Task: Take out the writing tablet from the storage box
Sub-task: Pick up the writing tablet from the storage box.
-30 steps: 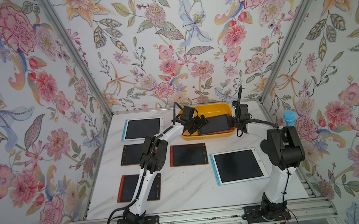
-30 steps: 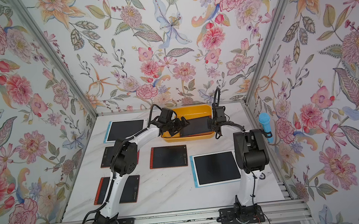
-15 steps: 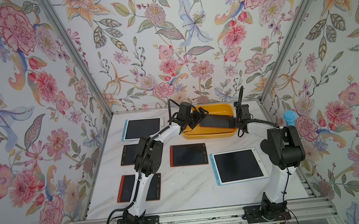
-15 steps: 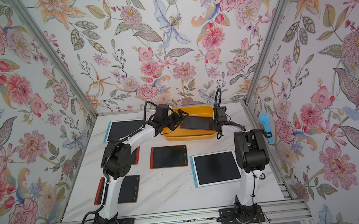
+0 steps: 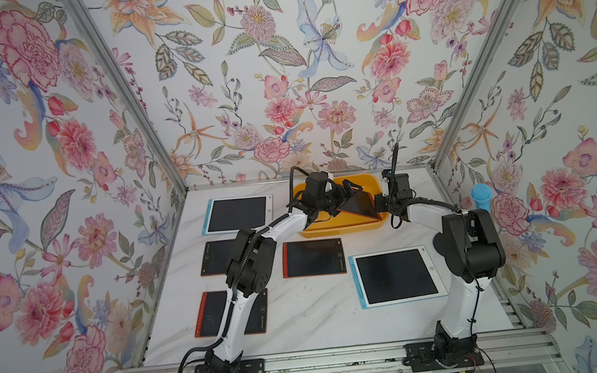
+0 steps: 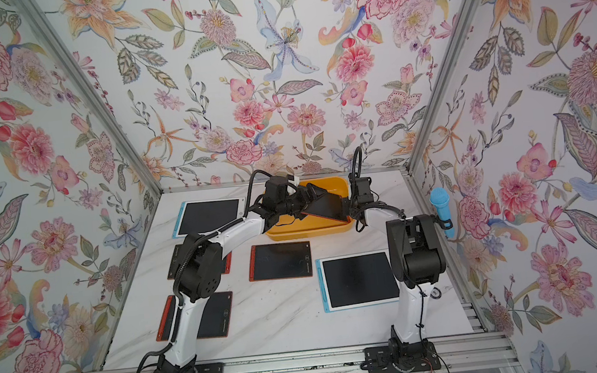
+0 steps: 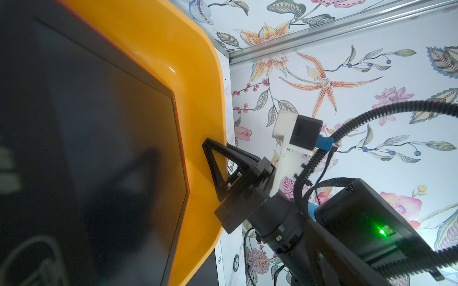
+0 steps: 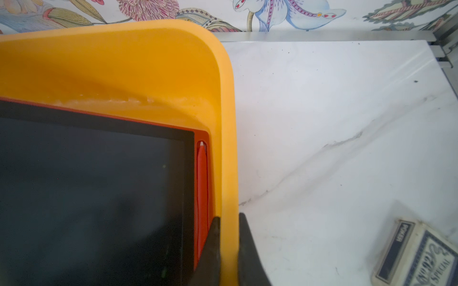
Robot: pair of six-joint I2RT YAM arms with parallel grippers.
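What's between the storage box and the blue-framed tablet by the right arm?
Nothing: only bare table separates the storage box from the blue-framed tablet, as both top views show.

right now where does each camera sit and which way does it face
top views: high on the robot's side, facing down and back at the table; left arm and right arm show whole in both top views.
left wrist: over the yellow box, looking across the tablet at the right end effector on the rim; nothing of its own arm shows clearly.
right wrist: above the box's corner, looking down; its own fingers pinch the rim.
shared: both wrist views show box and tablet.
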